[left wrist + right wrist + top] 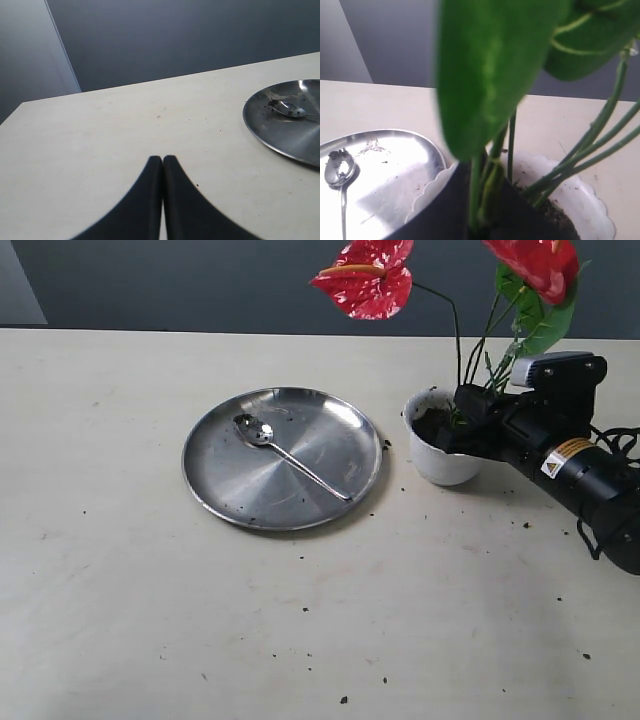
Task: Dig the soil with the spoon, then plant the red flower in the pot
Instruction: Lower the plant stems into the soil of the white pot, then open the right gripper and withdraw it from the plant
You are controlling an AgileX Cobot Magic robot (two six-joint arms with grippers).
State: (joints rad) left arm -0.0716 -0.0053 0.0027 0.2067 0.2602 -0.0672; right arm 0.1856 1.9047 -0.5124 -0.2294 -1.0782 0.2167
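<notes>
Steel plate (284,457), table (120,570) centre: spoon (290,458) inside, bowl toward 10 o'clock, handle toward 4. Pot (437,455) just beside plate at 3 o'clock, soil (432,424) within. Red flower (365,278), stems (492,187) upright in pot, pinched by right gripper (468,412). Left gripper (162,165): fingers pressed together, holding nothing, over bare table.

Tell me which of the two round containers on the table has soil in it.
The small white pot with the wavy rim, beside the right gripper, holds dark soil and the red flower stems. The large steel plate carries only the spoon and specks.
</notes>
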